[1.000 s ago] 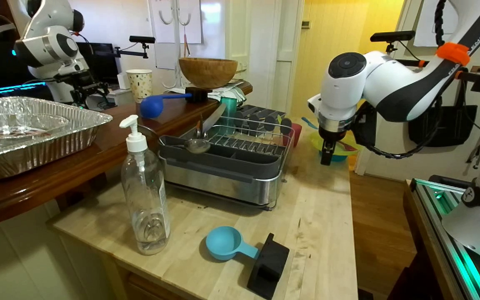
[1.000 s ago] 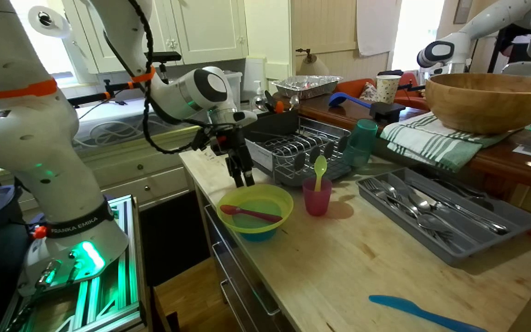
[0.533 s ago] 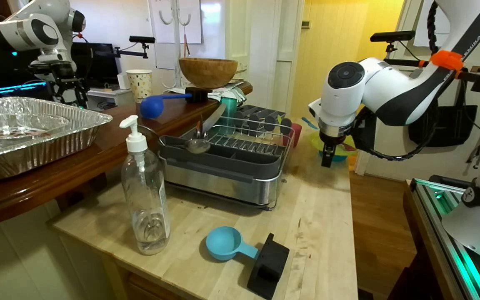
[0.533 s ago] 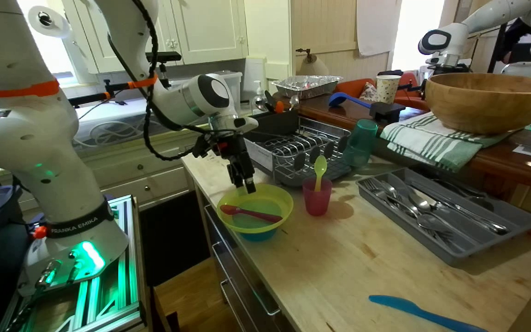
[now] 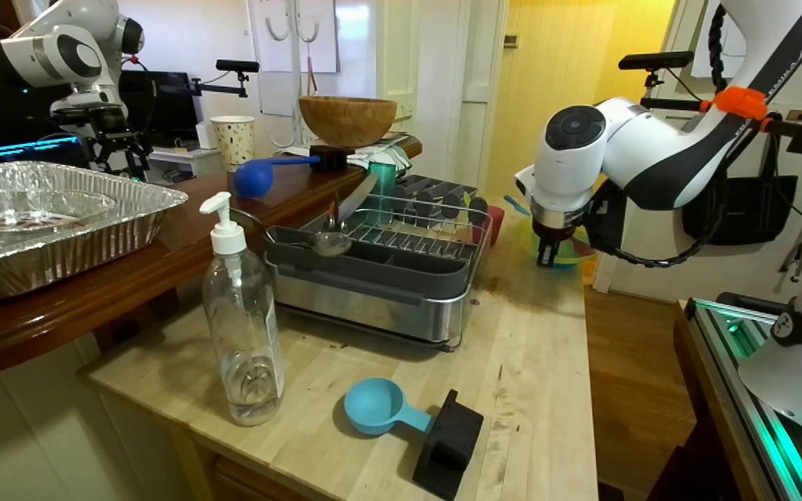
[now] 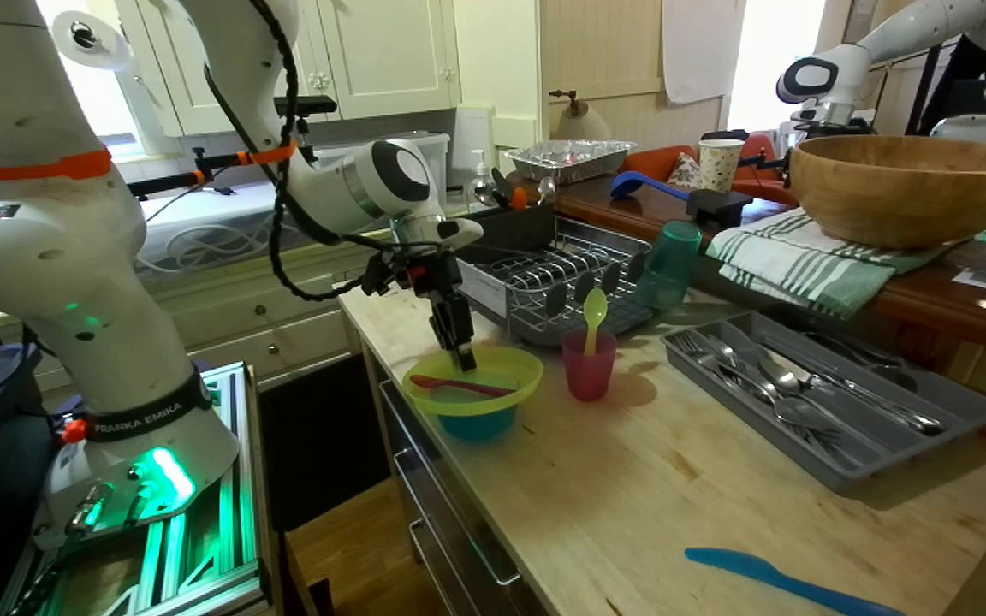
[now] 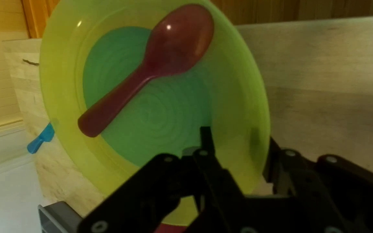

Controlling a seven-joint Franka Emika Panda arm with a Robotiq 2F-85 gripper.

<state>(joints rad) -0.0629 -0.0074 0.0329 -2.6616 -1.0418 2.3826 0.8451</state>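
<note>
One yellow bowl (image 7: 65, 77) has tilted, one spoon (image 7: 155, 63) inside; the hand (image 7: 238, 147) straddles its rim; whether clamped, unclear.

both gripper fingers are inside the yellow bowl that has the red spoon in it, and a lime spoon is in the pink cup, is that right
Not quite: one finger of the gripper is inside the yellow bowl, but the other finger is outside it, as the wrist view shows. The red spoon in it and the lime spoon in the pink cup are as you say.

Kitchen with dish rack (image 5: 401, 316), cutlery tray (image 6: 758, 414)
</note>
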